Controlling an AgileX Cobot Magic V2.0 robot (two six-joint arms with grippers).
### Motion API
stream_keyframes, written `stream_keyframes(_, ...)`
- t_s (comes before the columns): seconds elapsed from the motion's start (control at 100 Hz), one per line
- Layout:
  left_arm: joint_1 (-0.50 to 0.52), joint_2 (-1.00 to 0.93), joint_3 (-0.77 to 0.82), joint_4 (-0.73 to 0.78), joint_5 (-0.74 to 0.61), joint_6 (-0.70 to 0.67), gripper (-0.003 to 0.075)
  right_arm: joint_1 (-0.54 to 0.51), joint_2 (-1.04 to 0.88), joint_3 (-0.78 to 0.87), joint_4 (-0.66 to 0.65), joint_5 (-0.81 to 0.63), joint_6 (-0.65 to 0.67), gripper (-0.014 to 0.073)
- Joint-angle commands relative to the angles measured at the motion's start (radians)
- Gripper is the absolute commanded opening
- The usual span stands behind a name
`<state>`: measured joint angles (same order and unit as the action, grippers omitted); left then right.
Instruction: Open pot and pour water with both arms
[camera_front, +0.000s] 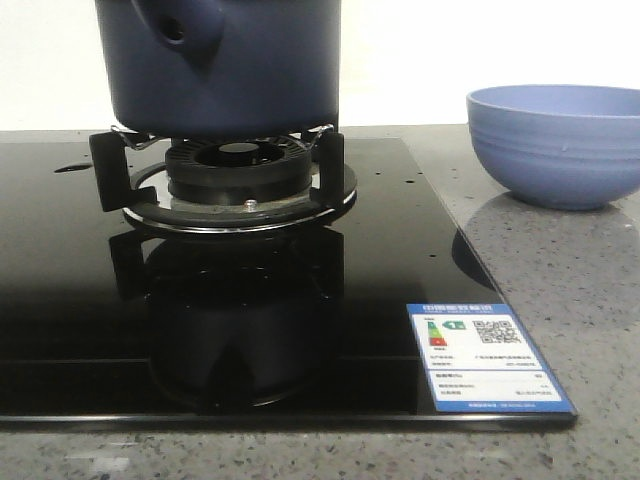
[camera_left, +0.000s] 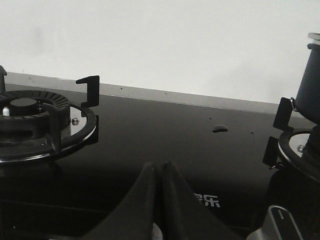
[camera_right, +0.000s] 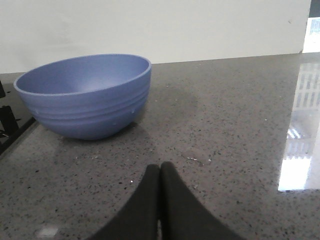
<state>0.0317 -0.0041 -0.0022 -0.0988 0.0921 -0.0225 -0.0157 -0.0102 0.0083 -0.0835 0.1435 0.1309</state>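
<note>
The dark navy pot (camera_front: 240, 70) stands on the gas burner's black supports (camera_front: 240, 180), its hollow stub (camera_front: 180, 28) facing the camera; its top is cut off by the frame, so any lid is out of view. A sliver of the pot (camera_left: 309, 90) shows at the edge of the left wrist view. My left gripper (camera_left: 160, 167) is shut and empty, low over the black glass hob, well short of the pot. My right gripper (camera_right: 160, 170) is shut and empty over the grey stone counter, short of the light-blue ribbed bowl (camera_right: 87, 95). Neither arm shows in the front view.
The light-blue bowl (camera_front: 555, 145) sits on the counter right of the hob. A second burner (camera_left: 37, 120) with black supports lies on the hob's other side. A white-and-blue energy label (camera_front: 487, 358) is stuck on the glass's near right corner. A silver control knob (camera_left: 280, 222) is close to the left gripper.
</note>
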Motion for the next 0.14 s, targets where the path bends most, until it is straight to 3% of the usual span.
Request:
stream_keyframes(0.0, -0.008, -0.027, 0.034, -0.010, -0.079, -0.006, -0.0020, -0.002, -0.016, 0.024, -0.013, -0.069, -0.004, -0.0062)
stream_keyframes(0.13, -0.008, -0.027, 0.034, -0.010, -0.079, -0.006, -0.0020, -0.002, -0.016, 0.024, -0.013, -0.069, -0.004, -0.0062)
